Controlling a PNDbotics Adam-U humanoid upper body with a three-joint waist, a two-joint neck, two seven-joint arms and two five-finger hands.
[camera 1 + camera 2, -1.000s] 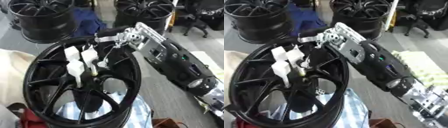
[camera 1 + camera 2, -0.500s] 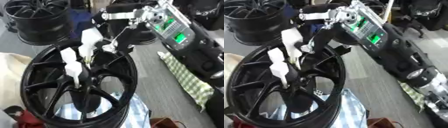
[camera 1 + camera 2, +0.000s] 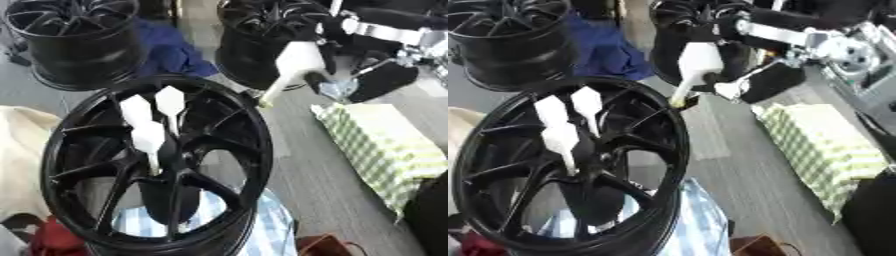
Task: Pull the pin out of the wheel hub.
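A black wheel hub (image 3: 74, 150) stands tilted in the foreground. Three white pins (image 3: 149, 137) still stick in its spokes near the centre, all of them with wide blocky heads (image 3: 169, 101). My right hand (image 3: 331, 56) comes in from the upper right and is shut on another white pin (image 3: 296, 61). That pin hangs in the air above the hub's upper right rim, its thin tip (image 3: 262, 102) pointing down and clear of the wheel. The same held pin (image 3: 696, 62) shows in the right eye view. My left hand shows in neither view.
Two more black wheels (image 3: 74, 40) (image 3: 258, 35) stand at the back with a blue cloth (image 3: 175, 52) between them. A green checked cloth (image 3: 385, 145) lies on the floor at the right, a pale cloth (image 3: 22, 145) at the left, a blue checked cloth (image 3: 236, 220) under the hub.
My right hand has drawn a white pin out of the hub and lifted it up and to the right. The camera has also shifted.
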